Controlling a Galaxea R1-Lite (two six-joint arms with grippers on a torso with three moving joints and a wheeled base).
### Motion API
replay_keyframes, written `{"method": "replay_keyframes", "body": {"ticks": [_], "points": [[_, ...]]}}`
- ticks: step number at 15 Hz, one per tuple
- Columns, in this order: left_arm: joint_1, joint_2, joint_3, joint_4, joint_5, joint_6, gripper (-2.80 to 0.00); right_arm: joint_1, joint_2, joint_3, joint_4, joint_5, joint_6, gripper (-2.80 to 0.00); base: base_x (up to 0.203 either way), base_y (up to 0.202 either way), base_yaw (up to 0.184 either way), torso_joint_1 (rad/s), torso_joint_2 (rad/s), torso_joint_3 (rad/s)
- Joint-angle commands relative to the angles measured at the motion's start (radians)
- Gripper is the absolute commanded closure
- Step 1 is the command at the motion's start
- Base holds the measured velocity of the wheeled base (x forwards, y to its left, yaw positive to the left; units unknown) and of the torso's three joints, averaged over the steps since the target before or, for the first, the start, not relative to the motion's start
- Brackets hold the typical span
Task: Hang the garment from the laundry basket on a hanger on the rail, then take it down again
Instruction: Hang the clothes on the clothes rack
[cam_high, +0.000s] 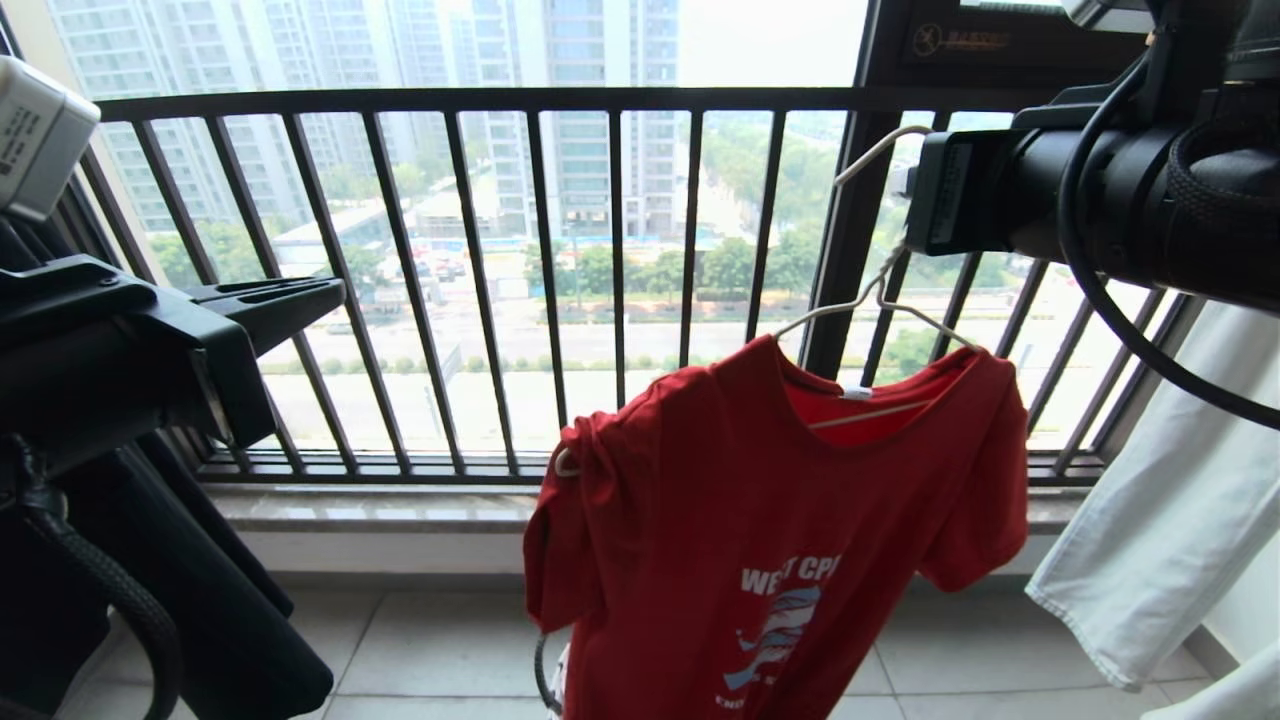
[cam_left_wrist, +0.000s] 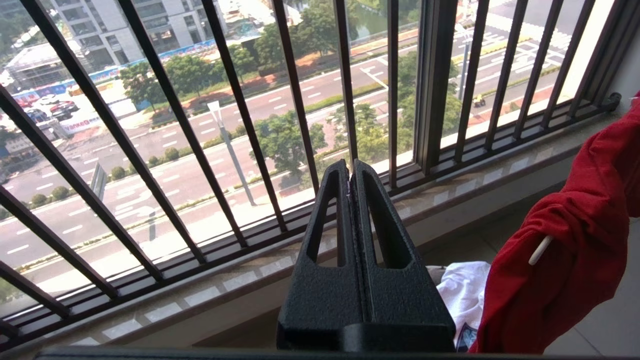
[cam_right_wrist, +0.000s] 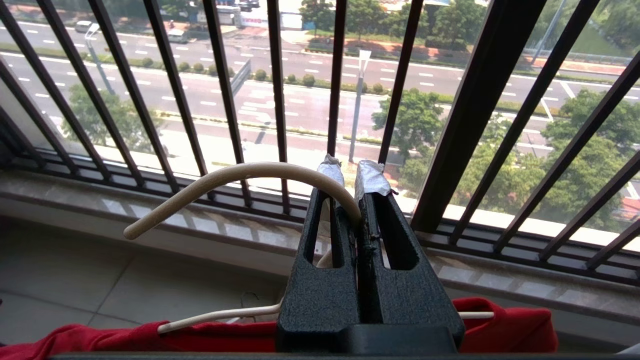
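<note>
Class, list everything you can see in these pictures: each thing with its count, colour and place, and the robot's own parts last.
T-shirt: one, red with white lettering, on the hanger before the railing.
hanger: one, white wire, neck in the right gripper.
railing: one, black bars, across the window.
sill: one, pale stone, under the railing.
white cloth: one, hanging at far right.
black cloth: one, hanging at far left.
floor: pale tiles, below.
left gripper: black, shut, empty, at left.
right gripper: black, taped tips, shut on the hanger, upper right.

Soft matt cloth is seen in the red printed T-shirt; smooth coating on the thin white wire hanger; rough-grained black plastic on the right hand.
</note>
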Motion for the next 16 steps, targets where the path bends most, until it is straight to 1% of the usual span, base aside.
{"method": "replay_keyframes", "body": {"ticks": [1, 3, 6, 10, 16], "points": [[0.000, -0.005, 0.001, -0.003, 0.001, 0.000, 0.00, -0.002, -0.019, 0.001, -0.001, -0.006, -0.015, 0.00, 0.000, 0.000, 0.000, 0.183, -0.48, -0.312], [0.000, -0.005, 0.001, -0.004, 0.001, 0.000, 0.00, -0.005, -0.021, 0.001, -0.004, -0.022, -0.040, 0.00, 0.000, 0.000, 0.000, 0.187, -0.49, -0.301], [0.000, -0.011, 0.001, -0.004, 0.001, 0.000, 0.00, -0.006, -0.021, 0.003, -0.004, -0.051, -0.040, 0.00, 0.000, 0.000, 0.000, 0.200, -0.50, -0.305], [0.000, -0.013, 0.001, -0.005, 0.001, 0.000, 0.00, -0.011, -0.020, 0.029, -0.003, -0.123, -0.041, 0.00, 0.000, 0.000, 0.000, 0.215, -0.52, -0.306], [0.000, -0.011, 0.004, -0.006, -0.001, 0.000, 0.00, -0.077, -0.029, 0.049, -0.003, -0.126, -0.040, 0.00, 0.000, 0.000, 0.000, 0.247, -0.56, -0.317]]}}
